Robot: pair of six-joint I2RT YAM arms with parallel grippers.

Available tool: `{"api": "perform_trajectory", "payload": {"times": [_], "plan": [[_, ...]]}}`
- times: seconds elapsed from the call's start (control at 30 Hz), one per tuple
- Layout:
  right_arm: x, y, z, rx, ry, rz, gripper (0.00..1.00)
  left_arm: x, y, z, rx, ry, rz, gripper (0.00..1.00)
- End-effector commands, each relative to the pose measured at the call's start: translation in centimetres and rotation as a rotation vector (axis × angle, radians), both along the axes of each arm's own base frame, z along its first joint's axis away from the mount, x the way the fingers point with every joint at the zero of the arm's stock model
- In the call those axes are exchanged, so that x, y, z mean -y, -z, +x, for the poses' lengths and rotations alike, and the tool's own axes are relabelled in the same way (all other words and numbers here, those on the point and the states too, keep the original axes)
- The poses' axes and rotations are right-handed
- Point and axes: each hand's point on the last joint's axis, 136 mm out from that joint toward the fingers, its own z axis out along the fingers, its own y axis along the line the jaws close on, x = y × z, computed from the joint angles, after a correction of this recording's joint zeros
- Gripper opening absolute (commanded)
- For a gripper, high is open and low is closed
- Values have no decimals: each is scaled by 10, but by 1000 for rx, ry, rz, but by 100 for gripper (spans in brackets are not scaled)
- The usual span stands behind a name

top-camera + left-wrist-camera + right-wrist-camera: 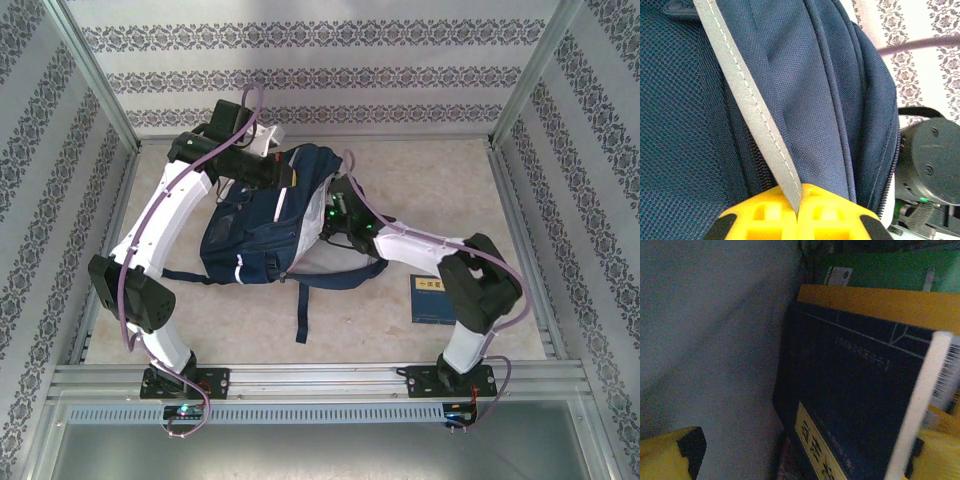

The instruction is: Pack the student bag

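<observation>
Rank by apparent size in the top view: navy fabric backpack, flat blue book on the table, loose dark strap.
1. Navy fabric backpack.
2. Flat blue book.
3. Loose dark strap, long but thin.

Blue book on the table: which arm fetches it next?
Probably right. The blue book lies beside the right arm's base, and the right gripper is open; the left gripper is shut on the student bag's grey stripe.
</observation>
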Motion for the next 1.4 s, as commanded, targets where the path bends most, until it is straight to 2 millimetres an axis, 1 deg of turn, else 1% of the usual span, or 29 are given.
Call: {"api": "perform_trajectory", "payload": {"times": [0.0,0.07,0.13,0.17,0.23,0.3,0.4,0.5,0.6,0.67,0.77,0.83,0.9,0.93,0.97,1.0,1.03,1.13,1.2,1.27,1.37], "plan": [[11,-26,-7,109,-49,13,98,4,-50,6,158,20,-119,0],[11,-32,-11,128,-86,17,98,3,-47,9,150,12,-118,0],[16,-31,-16,134,-95,-5,98,0,-43,11,146,0,-110,0],[21,-29,-17,131,-81,-33,98,-2,-41,12,143,-9,-102,0],[43,-20,-19,113,-21,-140,97,-8,-38,13,145,-31,-81,0],[69,-14,-24,99,49,-253,96,-14,-35,15,143,-56,-55,0],[112,-15,-39,119,134,-427,94,-21,-23,18,136,-87,-3,0],[156,-20,-61,143,197,-577,94,-21,-2,22,103,-99,35,0],[193,-16,-83,152,255,-641,98,-16,24,27,72,-104,75,0],[219,-7,-97,133,291,-686,98,-14,38,32,63,-106,118,0],[262,18,-119,31,362,-746,98,-18,59,43,64,-114,225,0],[291,35,-134,-51,441,-788,98,-21,73,50,50,-119,276,0],[314,52,-149,-144,513,-814,98,-20,82,54,42,-122,294,0],[322,61,-155,-193,536,-818,98,-16,86,54,36,-113,288,0],[327,68,-159,-228,547,-819,98,-10,90,52,30,-102,283,0],[332,76,-163,-271,557,-820,98,-5,94,51,23,-90,278,4],[334,84,-165,-311,556,-809,98,2,98,49,13,-75,261,12],[329,104,-162,-376,516,-736,98,17,97,45,-11,-55,157,34],[323,116,-157,-410,478,-680,98,21,88,41,0,-55,111,43],[318,127,-156,-456,433,-650,98,22,72,35,31,-61,85,52],[306,136,-155,-506,381,-592,97,30,56,18,52,-50,43,58]]}}
